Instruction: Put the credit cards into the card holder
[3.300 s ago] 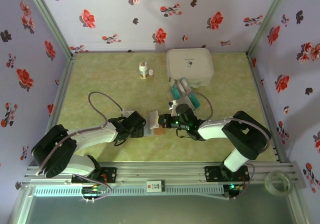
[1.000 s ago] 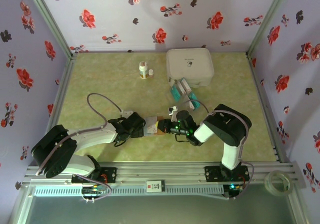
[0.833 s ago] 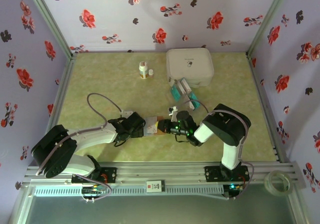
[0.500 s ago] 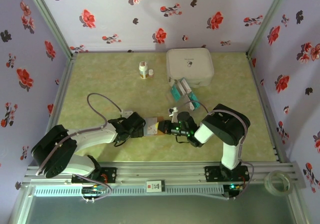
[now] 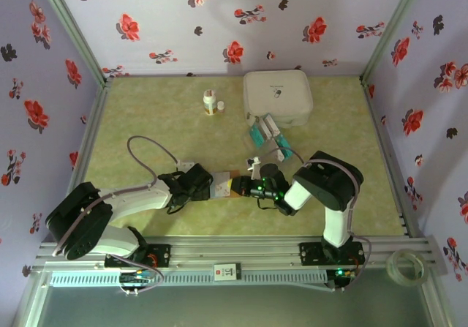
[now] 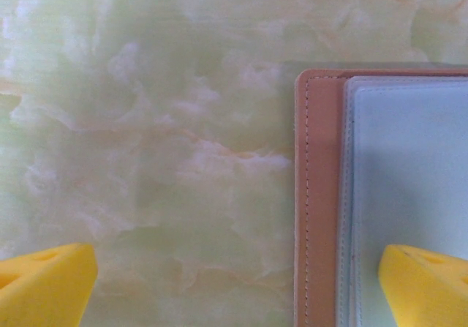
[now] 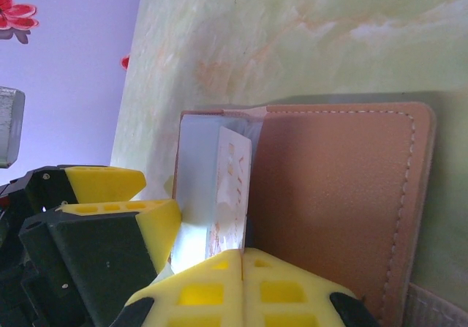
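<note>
The tan card holder (image 5: pixel 221 184) lies open at the near middle of the table, between my two grippers. In the right wrist view its tan flap (image 7: pixel 336 195) lies flat beside the grey-blue inside (image 7: pixel 196 166). My right gripper (image 7: pixel 243 257) is shut on a white credit card (image 7: pixel 231 188), held over the grey-blue inside. My left gripper (image 6: pixel 234 287) is open, one yellow fingertip (image 6: pixel 428 283) over the holder's grey-blue inside (image 6: pixel 409 181), the other over bare table. More teal and white credit cards (image 5: pixel 268 132) lie in a loose pile behind the right arm.
A big white square box (image 5: pixel 278 96) sits at the back, right behind the card pile. Two small bottles (image 5: pixel 211 104) stand at the back middle. A tape roll (image 5: pixel 408 263) rests on the rail at the near right. Floral walls close in the table.
Since the oldest frame my right arm has folded in and its gripper has stayed at the holder with the card. In the last second it barely moved. The left arm held still.
</note>
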